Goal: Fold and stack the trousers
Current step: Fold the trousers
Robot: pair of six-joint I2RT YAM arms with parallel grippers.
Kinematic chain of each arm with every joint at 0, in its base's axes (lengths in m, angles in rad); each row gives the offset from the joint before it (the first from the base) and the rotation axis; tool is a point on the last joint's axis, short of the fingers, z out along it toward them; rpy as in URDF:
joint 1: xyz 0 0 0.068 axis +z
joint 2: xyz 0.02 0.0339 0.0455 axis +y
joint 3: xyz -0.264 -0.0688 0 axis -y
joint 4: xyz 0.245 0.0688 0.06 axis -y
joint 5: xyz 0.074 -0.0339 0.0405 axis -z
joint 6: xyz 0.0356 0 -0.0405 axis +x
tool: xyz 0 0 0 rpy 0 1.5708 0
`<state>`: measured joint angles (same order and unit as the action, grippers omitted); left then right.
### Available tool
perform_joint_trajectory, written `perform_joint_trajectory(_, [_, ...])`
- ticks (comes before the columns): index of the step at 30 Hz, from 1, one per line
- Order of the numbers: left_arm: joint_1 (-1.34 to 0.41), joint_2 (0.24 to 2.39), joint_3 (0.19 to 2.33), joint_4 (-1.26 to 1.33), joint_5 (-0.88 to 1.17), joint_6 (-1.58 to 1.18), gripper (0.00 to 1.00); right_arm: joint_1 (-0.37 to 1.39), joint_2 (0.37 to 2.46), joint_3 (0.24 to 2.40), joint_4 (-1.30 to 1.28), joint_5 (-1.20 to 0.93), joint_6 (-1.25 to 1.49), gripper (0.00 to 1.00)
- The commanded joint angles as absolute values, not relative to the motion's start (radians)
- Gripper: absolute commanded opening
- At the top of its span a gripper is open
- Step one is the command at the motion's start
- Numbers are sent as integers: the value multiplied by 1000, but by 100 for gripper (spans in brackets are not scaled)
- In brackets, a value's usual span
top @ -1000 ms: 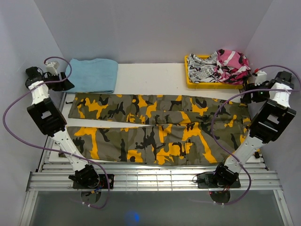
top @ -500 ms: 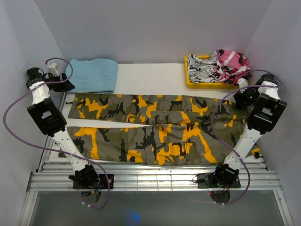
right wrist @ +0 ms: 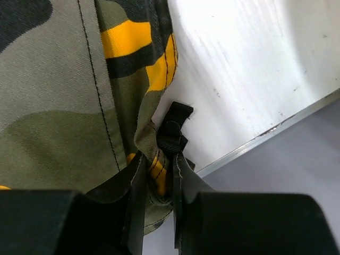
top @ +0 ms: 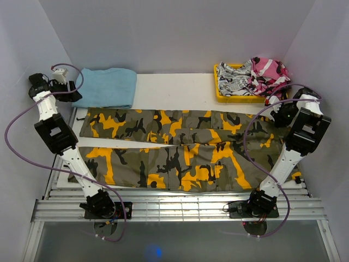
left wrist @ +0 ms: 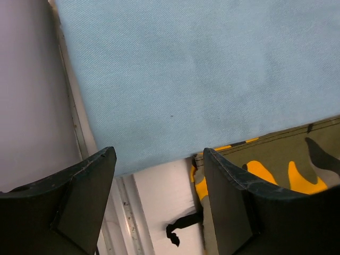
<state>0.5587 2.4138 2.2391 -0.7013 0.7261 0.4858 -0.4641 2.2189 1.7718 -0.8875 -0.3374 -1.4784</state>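
Note:
The camouflage trousers lie flat on the white table, legs pointing left and waist at the right. My right gripper is at the far right waist corner. In the right wrist view its jaws are shut on a bunched fold of the trousers, beside a black strap. My left gripper hovers at the far left, open. In the left wrist view the left gripper holds nothing, with the leg hem of the trousers just right of its fingers and a black cord below.
A folded light-blue cloth lies at the back left, filling the left wrist view as the blue cloth. A yellow tray at the back right holds a black-and-white garment and a pink camouflage garment. Walls close in on both sides.
My right gripper has turned and come down onto the waist corner and shut on the fabric. The left arm has shifted slightly toward the back.

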Motion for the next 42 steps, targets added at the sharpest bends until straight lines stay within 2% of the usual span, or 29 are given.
perform_joint_trajectory(1, [561, 2425, 2292, -709, 721, 564, 77, -450, 2160, 1746, -919, -337, -1534, 8])
perform_joint_trajectory(7, [535, 2428, 2191, -756, 798, 689, 73, -436, 2115, 1721, -908, -345, -1532, 8])
perform_joint_trajectory(25, [508, 2494, 2111, -765, 848, 673, 68, -428, 2103, 1700, -902, -334, -1517, 8])
perform_joint_trajectory(27, [508, 2496, 2115, -764, 888, 657, 61, -428, 2099, 1695, -900, -333, -1519, 8])
perform_joint_trajectory(28, [508, 2493, 2115, -764, 903, 650, 52, -428, 2098, 1692, -900, -333, -1519, 8])
perform_joint_trajectory(30, [508, 2488, 2111, -768, 964, 644, 42, -428, 2097, 1694, -899, -334, -1517, 8])
perform_joint_trajectory(33, [508, 2470, 2108, -790, 1040, 653, 18, -428, 2092, 1706, -900, -341, -1503, 8])
perform_joint_trajectory(34, [508, 2464, 2108, -793, 1054, 652, 1, -429, 2089, 1712, -900, -350, -1499, 8])
perform_joint_trajectory(42, [563, 2340, 2122, -762, 1131, 614, 0, -451, 2000, 1715, -910, -382, -1496, 8])
